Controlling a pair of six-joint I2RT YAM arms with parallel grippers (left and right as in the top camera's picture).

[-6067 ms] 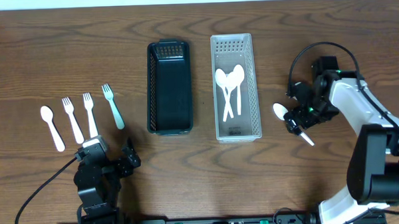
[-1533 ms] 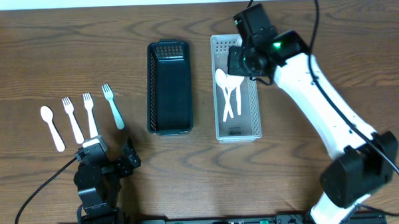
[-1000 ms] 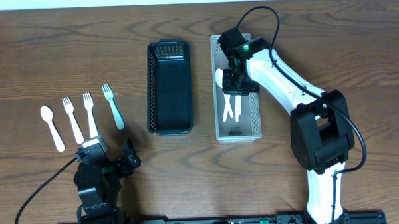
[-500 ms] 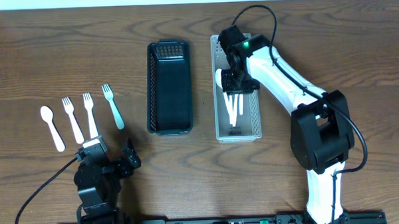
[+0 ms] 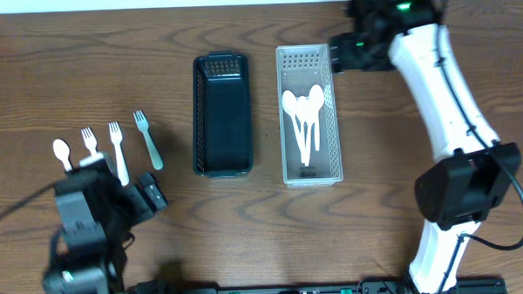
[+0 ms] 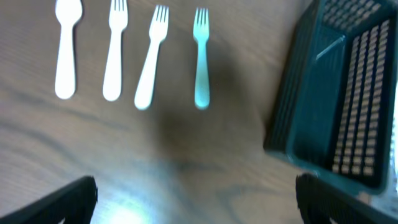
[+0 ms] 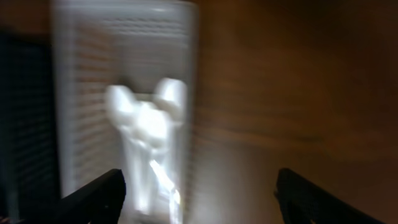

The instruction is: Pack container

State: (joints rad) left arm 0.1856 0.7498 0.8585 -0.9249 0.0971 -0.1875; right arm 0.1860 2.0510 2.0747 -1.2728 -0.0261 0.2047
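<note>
two changes stand out against half a second ago. the right gripper (image 5: 344, 57), then low inside the clear container (image 5: 330, 162) over the white spoons (image 5: 304, 115), now sits in the upper right of the overhead frame, just off the container's top right corner, and the spoons lie uncovered. the left gripper (image 5: 151, 187) has come up from the bottom edge, and its arm now hides the handle ends of the white spoon and the leftmost white fork laid out at the left.

the spoons lie bunched in the middle and lower part of the clear container, bowls toward the top of the frame, down and to the left of the right gripper and apart from it. that gripper's fingers are spread wide with nothing between them. the left gripper's fingers are also wide apart and empty.

the left wrist view shows what the overhead partly hides: a white spoon (image 6: 65, 50), two white forks (image 6: 113, 50) (image 6: 151, 59) and a teal fork (image 6: 201, 59) in a row across the top, whole, on the bare table (image 6: 186, 162), with the black basket (image 6: 336, 93) at the right edge. the right wrist view is blurred; it gives the clear container (image 7: 81, 93) and spoons (image 7: 146, 124) at its left, and dark fingertips (image 7: 93, 199) in the lower corners.
</note>
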